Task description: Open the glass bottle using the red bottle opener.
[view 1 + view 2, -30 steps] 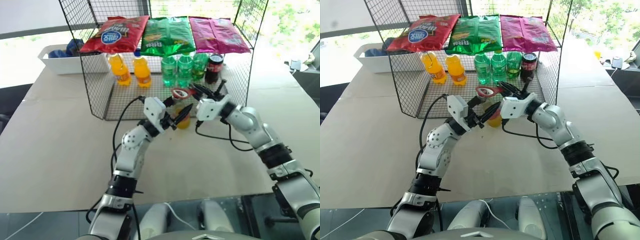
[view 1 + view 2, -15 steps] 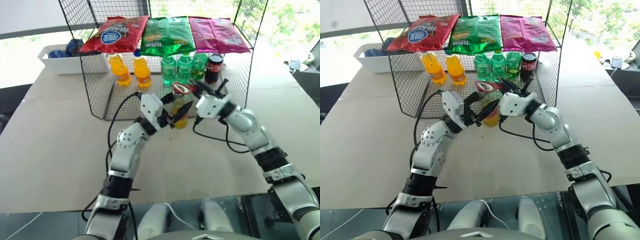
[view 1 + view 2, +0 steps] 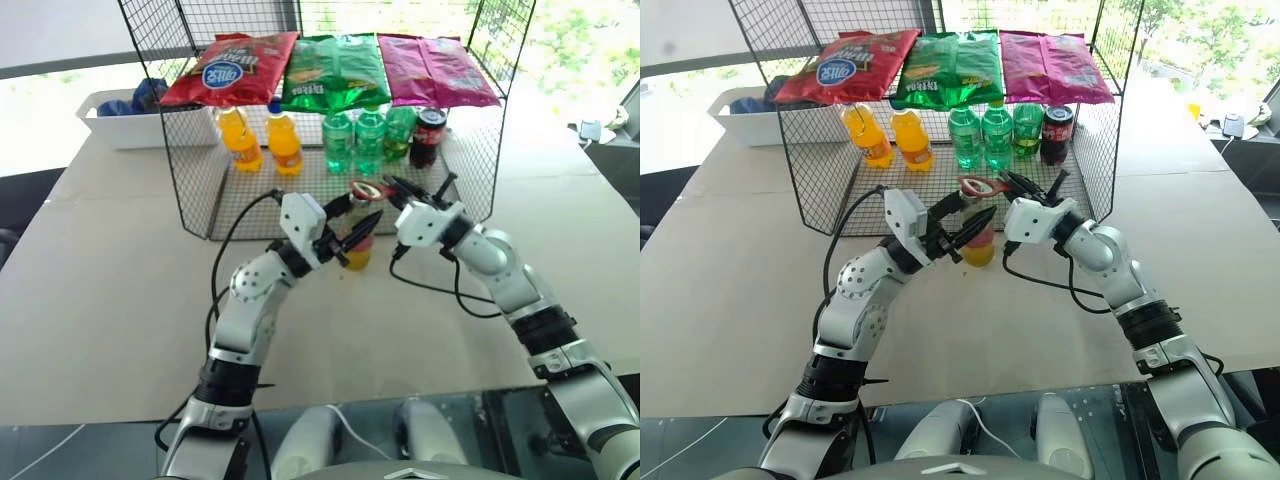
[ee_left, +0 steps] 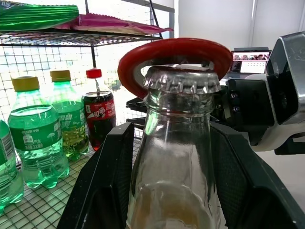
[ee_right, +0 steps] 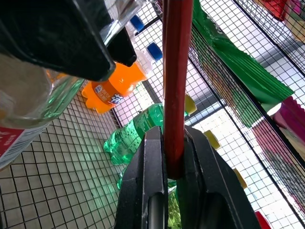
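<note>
now the left gripper (image 3: 352,232) clasps the glass bottle (image 4: 176,157) above the table (image 3: 120,270), while the right gripper (image 5: 167,157) pinches the red bottle opener (image 4: 174,52), its ring over the cap (image 4: 180,78).

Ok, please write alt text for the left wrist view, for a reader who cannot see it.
A capped glass bottle stands between two black fingers, with the red bottle opener ringing its cap from behind. Green bottles and a cola bottle stand on a wire shelf behind.

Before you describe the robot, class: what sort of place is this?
Probably a lab mock-up of a shop shelf: a wire rack with crisp bags on top and soft-drink bottles below, standing on a paper-covered table.
</note>
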Robot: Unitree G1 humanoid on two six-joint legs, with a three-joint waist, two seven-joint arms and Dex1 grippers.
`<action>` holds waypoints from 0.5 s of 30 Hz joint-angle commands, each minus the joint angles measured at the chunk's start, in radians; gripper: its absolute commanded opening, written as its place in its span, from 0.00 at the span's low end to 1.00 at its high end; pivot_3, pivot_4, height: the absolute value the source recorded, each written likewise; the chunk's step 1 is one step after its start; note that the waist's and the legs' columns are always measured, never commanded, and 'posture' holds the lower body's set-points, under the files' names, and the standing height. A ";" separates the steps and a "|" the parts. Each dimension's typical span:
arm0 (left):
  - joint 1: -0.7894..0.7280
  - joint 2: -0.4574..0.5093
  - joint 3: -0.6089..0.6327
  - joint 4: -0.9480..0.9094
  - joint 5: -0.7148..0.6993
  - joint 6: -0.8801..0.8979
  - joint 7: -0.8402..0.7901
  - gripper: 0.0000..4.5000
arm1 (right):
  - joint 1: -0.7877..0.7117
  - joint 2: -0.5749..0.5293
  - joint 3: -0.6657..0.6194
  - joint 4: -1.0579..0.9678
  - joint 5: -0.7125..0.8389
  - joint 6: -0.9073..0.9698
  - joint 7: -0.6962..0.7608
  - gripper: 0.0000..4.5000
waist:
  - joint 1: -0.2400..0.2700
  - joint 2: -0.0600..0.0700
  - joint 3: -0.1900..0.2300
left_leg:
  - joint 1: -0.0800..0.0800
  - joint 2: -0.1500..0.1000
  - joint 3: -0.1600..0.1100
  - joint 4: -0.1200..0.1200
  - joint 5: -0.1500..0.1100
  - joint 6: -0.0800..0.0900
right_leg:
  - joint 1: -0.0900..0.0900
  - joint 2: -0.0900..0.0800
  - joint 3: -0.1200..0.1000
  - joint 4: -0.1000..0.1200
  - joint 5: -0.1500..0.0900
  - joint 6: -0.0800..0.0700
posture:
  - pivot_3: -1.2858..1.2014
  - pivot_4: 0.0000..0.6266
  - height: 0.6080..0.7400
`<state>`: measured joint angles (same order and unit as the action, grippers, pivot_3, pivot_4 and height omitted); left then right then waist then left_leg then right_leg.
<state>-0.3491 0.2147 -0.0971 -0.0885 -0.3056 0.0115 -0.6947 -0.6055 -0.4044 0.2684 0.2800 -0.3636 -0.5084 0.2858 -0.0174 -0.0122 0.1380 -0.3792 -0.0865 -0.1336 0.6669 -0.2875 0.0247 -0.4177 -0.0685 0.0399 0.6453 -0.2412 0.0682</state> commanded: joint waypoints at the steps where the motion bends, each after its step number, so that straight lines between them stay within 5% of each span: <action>1: 0.003 -0.009 -0.012 -0.003 0.005 -0.029 -0.005 0.48 | -0.012 0.001 -0.016 -0.024 -0.002 -0.008 -0.010 0.00 | 0.000 0.000 0.000 | 0.000 0.000 0.000 0.000 0.000 0.000 | 0.000 0.000 0.000 0.000 0.000 0.000 | 0.52 0.24 1.00; 15: -0.043 -0.012 -0.028 0.123 0.068 -0.117 -0.002 0.48 | -0.046 0.005 -0.013 0.020 -0.015 -0.009 -0.017 0.00 | 0.001 -0.001 -0.002 | 0.001 0.000 0.000 0.001 0.000 0.000 | 0.002 0.000 0.000 0.000 0.000 0.000 | 0.52 0.24 1.00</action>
<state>-0.3879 0.1936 -0.1095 0.0160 -0.2737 -0.0967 -0.6947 -0.6215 -0.4040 0.2651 0.3201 -0.3780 -0.5079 0.2746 -0.0162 -0.0127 0.1364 -0.3776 -0.0866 -0.1336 0.6676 -0.2875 0.0247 -0.4155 -0.0685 0.0396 0.6457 -0.2412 0.0682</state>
